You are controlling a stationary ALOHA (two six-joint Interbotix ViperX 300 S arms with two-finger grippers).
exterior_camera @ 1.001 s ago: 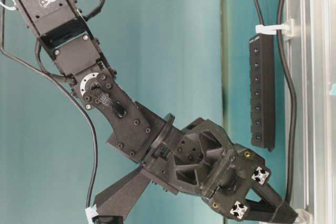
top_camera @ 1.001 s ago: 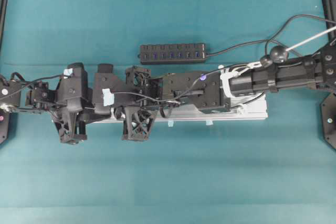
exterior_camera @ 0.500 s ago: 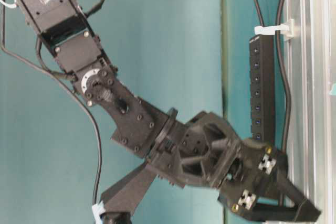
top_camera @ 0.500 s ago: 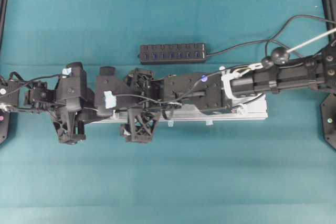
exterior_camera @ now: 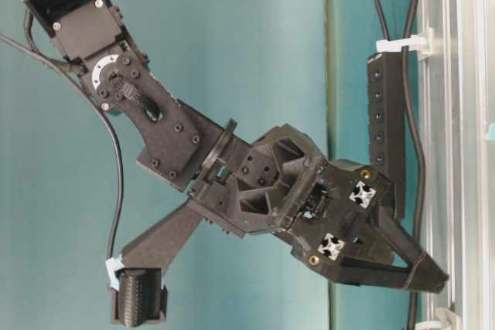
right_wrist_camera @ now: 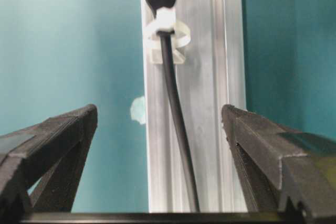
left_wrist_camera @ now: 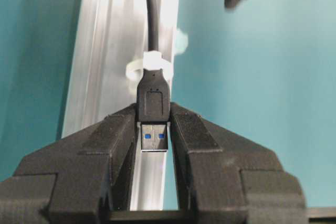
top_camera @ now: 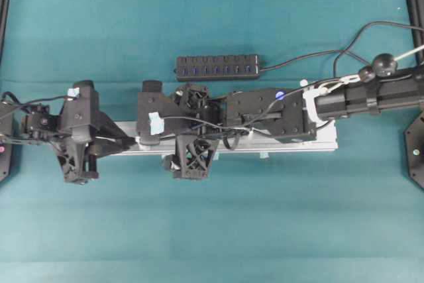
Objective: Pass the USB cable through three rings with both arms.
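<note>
1. Since the earlier frame, the right pincer (right_wrist_camera: 160, 145) has let go of the cable and spread wide, and the right arm (top_camera: 371, 92) has drawn back toward 3 o'clock in the overhead view; the left arm (top_camera: 76, 127) has shifted toward 9 o'clock.
2. Left pincer (left_wrist_camera: 154, 137): fingers closed on the USB plug (left_wrist_camera: 153, 109), gripping both sides of its black body and metal end.
3. USB cable (right_wrist_camera: 176, 108): runs along the aluminium rail (right_wrist_camera: 210, 103) and passes through a whitish ring (left_wrist_camera: 152, 65) just beyond the plug, at 12 o'clock from it in the left wrist view.
4. Right pincer: fingers stand well apart either side of the rail, touching nothing; the cable lies between them.
5. Multi-port hub (top_camera: 217, 67) rests on the teal surface (top_camera: 212, 230), at 12 o'clock from the rail.
</note>
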